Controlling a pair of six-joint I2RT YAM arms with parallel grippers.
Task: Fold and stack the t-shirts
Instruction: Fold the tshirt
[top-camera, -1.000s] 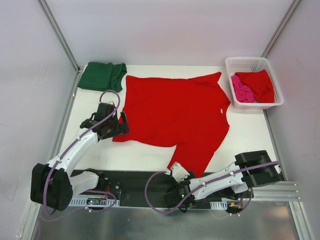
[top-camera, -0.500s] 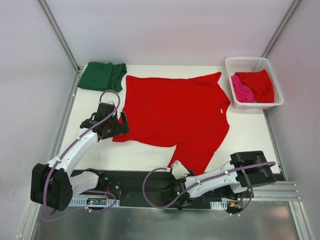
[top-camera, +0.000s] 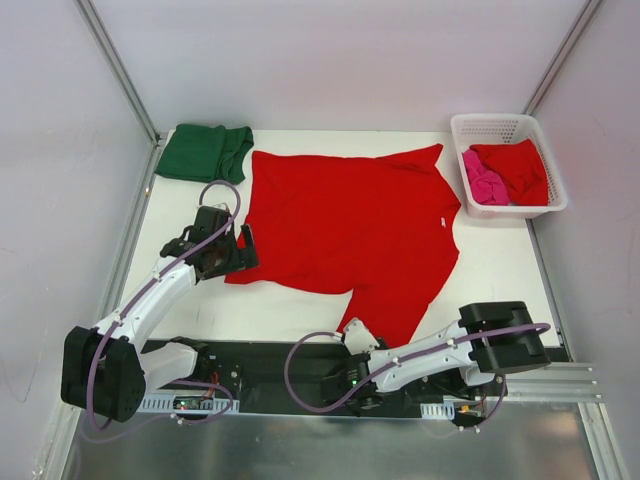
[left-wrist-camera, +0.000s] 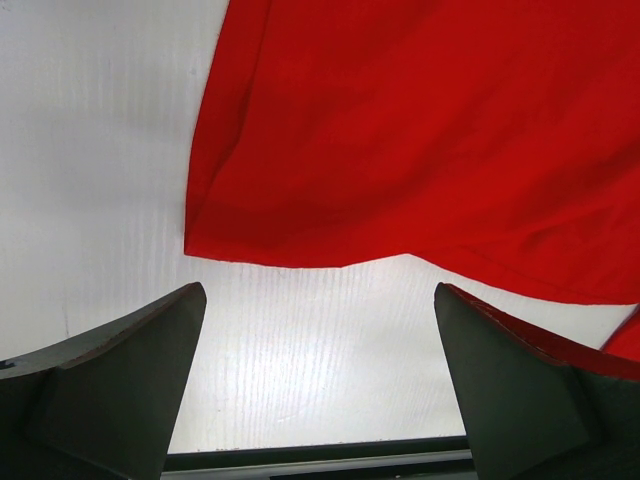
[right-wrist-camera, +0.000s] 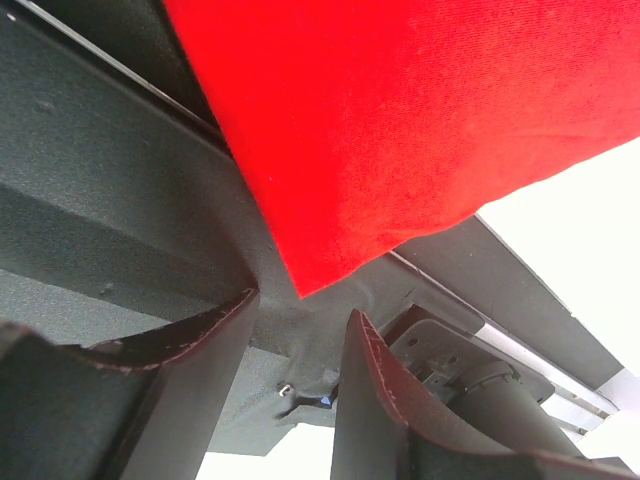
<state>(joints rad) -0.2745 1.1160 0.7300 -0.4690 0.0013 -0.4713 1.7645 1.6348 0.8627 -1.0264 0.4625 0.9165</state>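
the red t-shirt (top-camera: 350, 220) lay spread on the table (top-camera: 500, 270). the left gripper (left-wrist-camera: 320, 300) gaped wide at its left hem; the right gripper (right-wrist-camera: 302, 305) stood part open at its near tip, gripping nothing.

A large bright red cloth t-shirt (top-camera: 350, 225) lies spread across the middle of the flat white table (top-camera: 500, 270). Its near corner reaches over the black strip (top-camera: 270, 360) that runs along the table's near edge. A folded dark green cloth t-shirt (top-camera: 203, 152) lies at the far left corner, just beside the spread shirt's far left end. A white plastic lattice basket (top-camera: 505, 125) stands at the far right corner. In it a crumpled red t-shirt (top-camera: 515, 170) lies to the right of a bunched pink t-shirt (top-camera: 483, 185). The left gripper (top-camera: 247, 248) is at the spread shirt's near left edge. The right gripper (right-wrist-camera: 305, 310) is low over the black strip, at the shirt's near corner.
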